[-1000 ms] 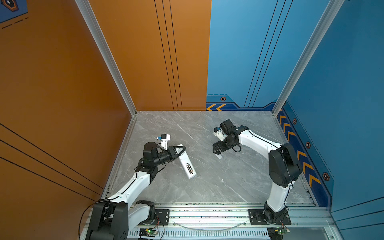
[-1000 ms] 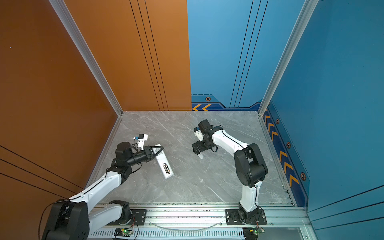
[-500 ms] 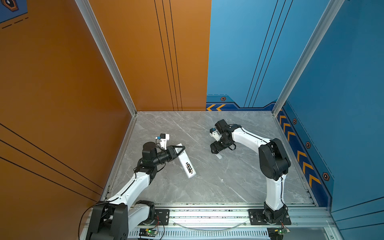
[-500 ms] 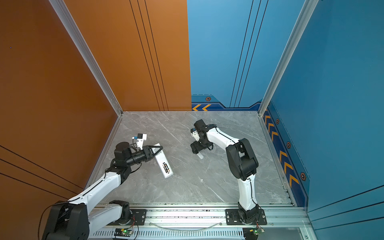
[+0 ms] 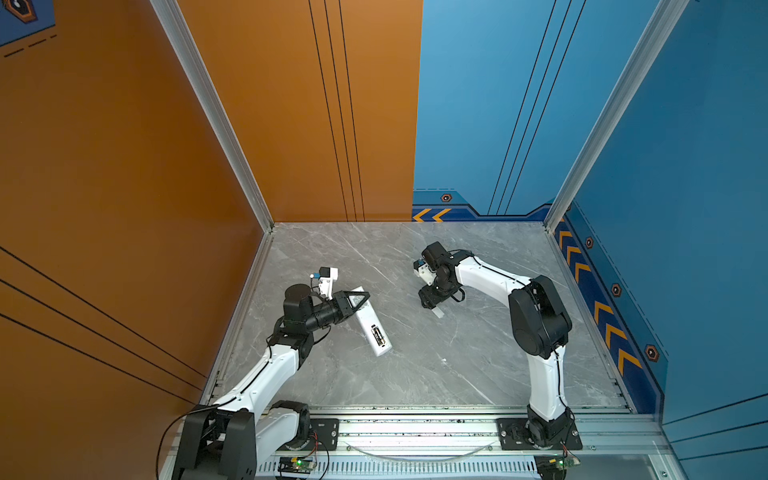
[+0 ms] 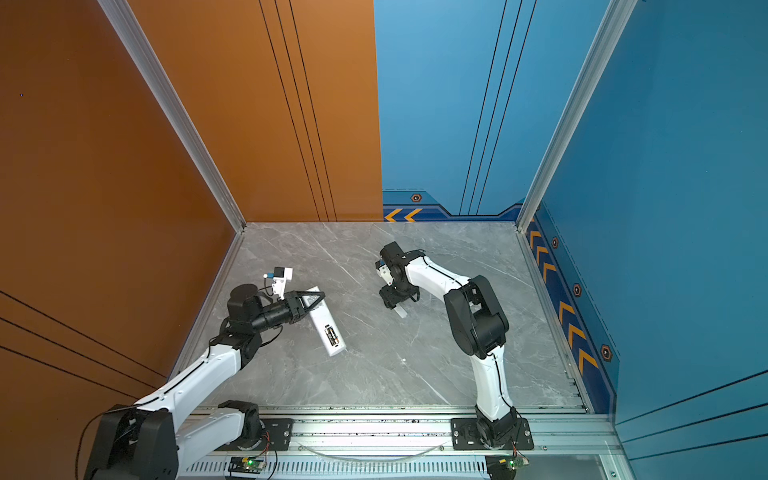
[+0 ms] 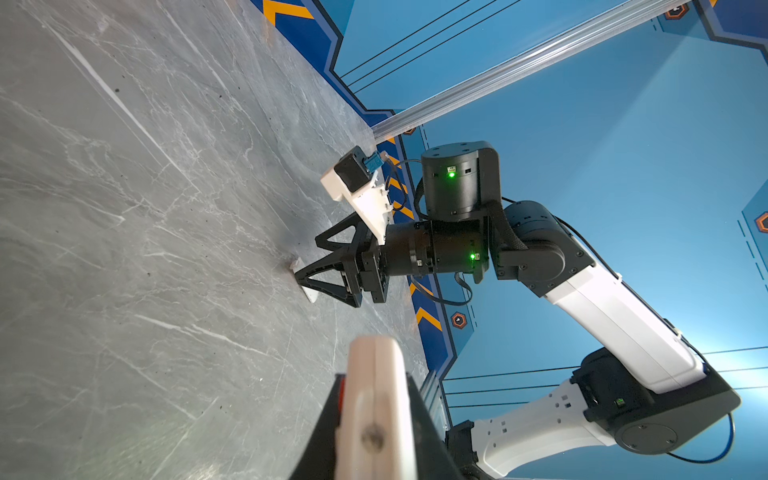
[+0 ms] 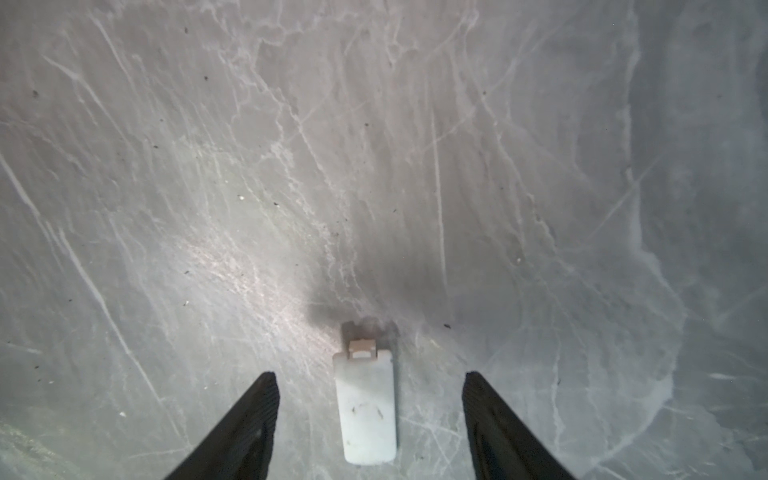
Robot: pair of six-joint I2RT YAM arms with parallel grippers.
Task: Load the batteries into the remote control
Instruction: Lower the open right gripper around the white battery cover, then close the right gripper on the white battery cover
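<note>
The left gripper (image 5: 360, 298) is clenched on one end of the remote control (image 5: 372, 328), reaching in from the left side of the tabletop (image 5: 478, 365), a grey marble-patterned surface walled in orange on the left and blue on the right. The remote is a long white bar that slants away from the gripper toward the front of the tabletop, its plain back facing up. I cannot tell whether its free end rests on the surface. Near that free end the back is open, and the batteries (image 5: 377, 336) sit inside as dark strips with a gold tint, lying along the remote's length; both top views show this, with the remote (image 6: 326, 328) and batteries (image 6: 331, 336) in the same place. In the left wrist view the remote (image 7: 374, 395) is only a blurred white edge. Well apart, right of the middle, the right gripper (image 5: 430, 305) points down at the tabletop, released, its jaws spread. In the right wrist view the right gripper (image 8: 369, 374) straddles a small white battery cover (image 8: 365, 415) lying flat, with a clear gap of bare tabletop on each side, so neither finger touches it. The cover (image 6: 401, 312) shows just beside the fingertips in a top view.
</note>
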